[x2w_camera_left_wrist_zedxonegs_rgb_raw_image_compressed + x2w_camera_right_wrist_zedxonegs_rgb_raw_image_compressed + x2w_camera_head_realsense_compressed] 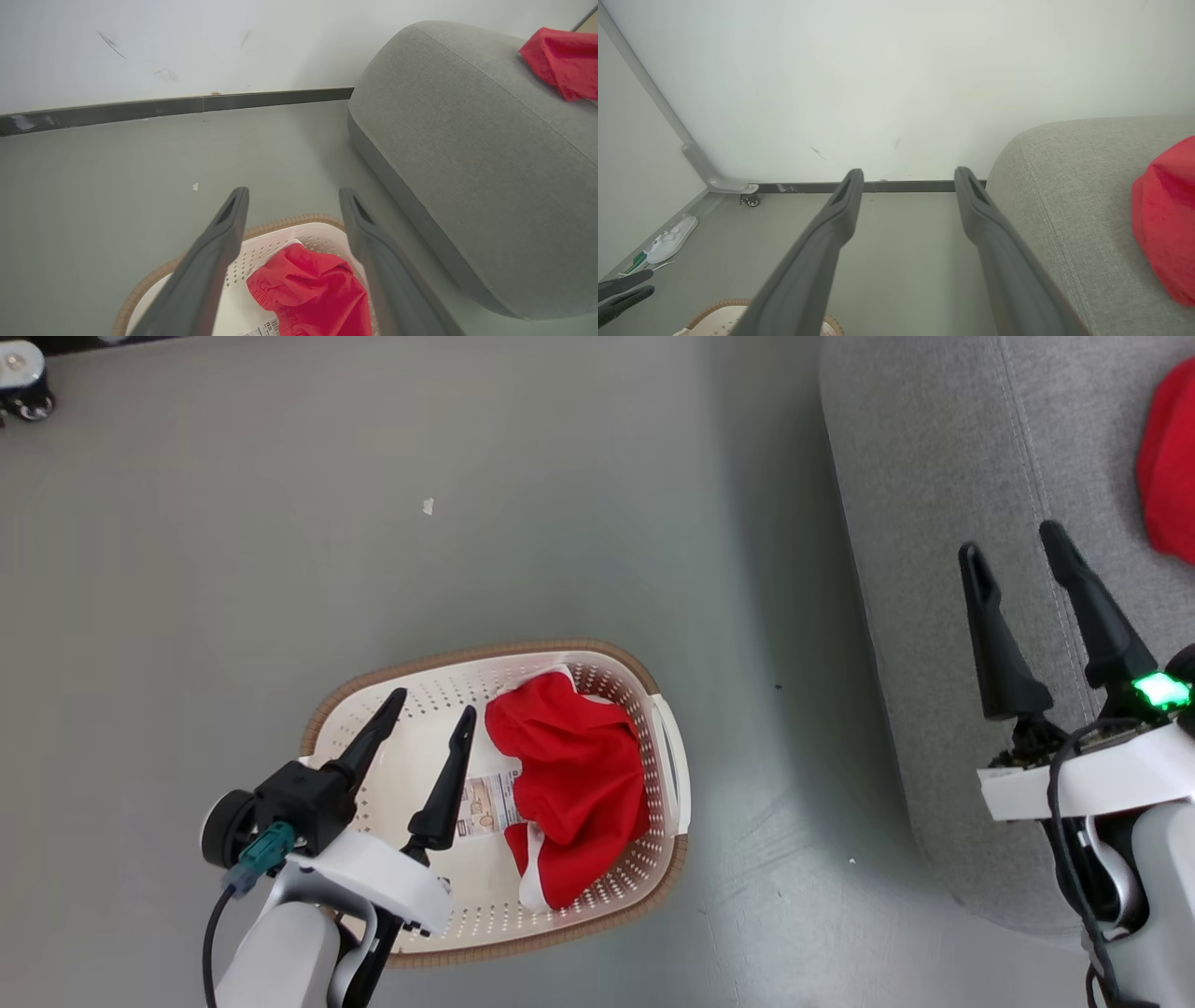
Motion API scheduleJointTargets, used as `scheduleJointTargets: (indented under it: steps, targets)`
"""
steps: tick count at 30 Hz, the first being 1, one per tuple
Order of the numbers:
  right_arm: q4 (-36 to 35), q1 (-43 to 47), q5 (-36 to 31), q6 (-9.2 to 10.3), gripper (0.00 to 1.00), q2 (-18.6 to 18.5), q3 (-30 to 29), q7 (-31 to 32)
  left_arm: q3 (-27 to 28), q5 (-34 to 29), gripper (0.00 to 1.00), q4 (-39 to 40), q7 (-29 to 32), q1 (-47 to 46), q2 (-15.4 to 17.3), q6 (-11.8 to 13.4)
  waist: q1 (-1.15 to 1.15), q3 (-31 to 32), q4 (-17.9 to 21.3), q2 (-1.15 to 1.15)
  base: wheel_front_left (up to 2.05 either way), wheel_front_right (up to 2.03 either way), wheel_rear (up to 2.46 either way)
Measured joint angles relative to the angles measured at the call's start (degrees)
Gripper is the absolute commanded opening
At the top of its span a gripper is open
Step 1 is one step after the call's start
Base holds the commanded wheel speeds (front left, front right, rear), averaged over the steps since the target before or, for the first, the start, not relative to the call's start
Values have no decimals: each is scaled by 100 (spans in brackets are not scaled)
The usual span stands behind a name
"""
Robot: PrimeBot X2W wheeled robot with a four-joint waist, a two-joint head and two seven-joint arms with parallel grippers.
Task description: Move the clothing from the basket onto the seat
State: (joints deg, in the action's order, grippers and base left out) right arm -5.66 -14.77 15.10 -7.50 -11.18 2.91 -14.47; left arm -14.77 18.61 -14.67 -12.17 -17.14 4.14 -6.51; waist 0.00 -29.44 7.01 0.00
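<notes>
One red garment point(1167, 476) lies on the seat point(934, 523) at upper right and the second garment point(574, 779) sits in the basket point(523, 674) at lower centre, so the open, empty left gripper point(432, 702) above it should descend and pinch it, while the right gripper point(1012, 539) hangs open.

Basket point(607, 672): creamy white, rows of tiny holes, brown rim.
Clothes in basket point(579, 775): bright red, bits of white at edges.
Label point(490, 803): white, small print.
Seat point(934, 523): grey woven cloth, pale stitch lines.
Clothes on seat point(1169, 467): red.
Floor point(280, 569): plain grey.
Wall point(896, 70): white.
Strip point(187, 105) under wall: dark grey.
Slipper point(672, 238): white.
Jaws: black.
Light point(1160, 691) on right wrist: green.
</notes>
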Motion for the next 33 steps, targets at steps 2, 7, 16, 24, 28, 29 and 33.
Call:
scheduleJointTargets:
  steps: [2,7,16,24,28,29,33]
  targets:
    - [-27,-74,0,0,100,2,-8,-14,-90,-1,100,-102,29,-97,-15,-3,0,-78,28,0,0,0,0]
    - [-136,-244,104,0,100,71,-24,-15,-230,-1,100,-456,102,-357,-18,-29,0,-305,119,0,0,0,0]
    - [-211,-499,104,0,100,78,-16,-15,-439,-12,100,-1079,218,-711,-16,-54,0,-626,259,0,0,0,0]
    - [-322,-684,198,0,100,207,-21,-15,-524,-11,100,-1659,353,-1084,-9,-55,0,-888,403,0,0,0,0]
    - [-377,-828,198,0,100,210,-22,-15,-539,-8,100,-1897,369,-1268,-1,-60,0,-1012,477,0,0,0,0]
    - [-378,-830,198,0,100,213,-20,-15,-534,1,100,-1962,394,-1313,-1,-65,0,-1043,495,0,0,0,0]
    - [-388,-918,199,0,100,230,-15,-15,-536,8,100,-2228,409,-1469,11,-69,0,-1169,566,0,0,0,0]
